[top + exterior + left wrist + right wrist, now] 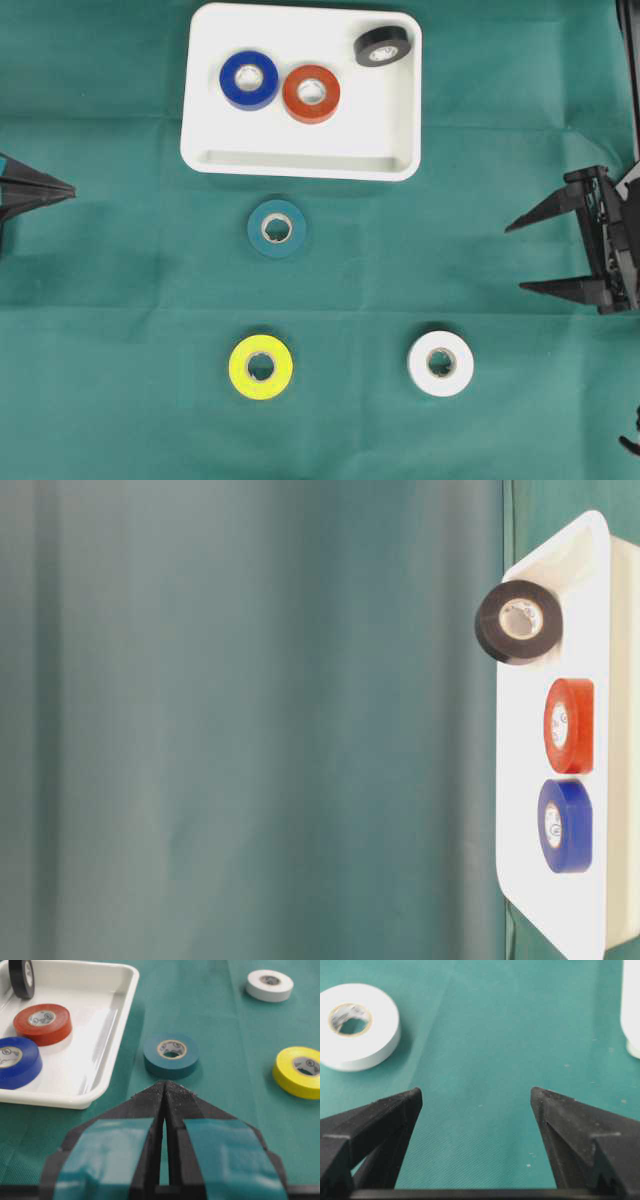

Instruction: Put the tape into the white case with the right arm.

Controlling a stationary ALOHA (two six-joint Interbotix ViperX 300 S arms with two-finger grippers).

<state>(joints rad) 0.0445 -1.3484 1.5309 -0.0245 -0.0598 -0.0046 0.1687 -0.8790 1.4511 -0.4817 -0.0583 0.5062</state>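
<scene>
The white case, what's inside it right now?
The white case holds three tape rolls: a blue roll and a red roll lying flat, and a black roll leaning tilted on the far right corner rim. The floor under them is bare.

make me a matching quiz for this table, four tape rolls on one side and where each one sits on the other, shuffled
Things:
1. black tape
2. red tape
3. teal tape
4. white tape

Places:
A. flat inside the white case, beside the blue tape
B. on the cloth, nearest the open right gripper
C. propped against the case's corner rim
D. on the cloth just outside the case, ahead of the shut left gripper

Pairs: 1-C, 2-A, 3-D, 4-B
</scene>
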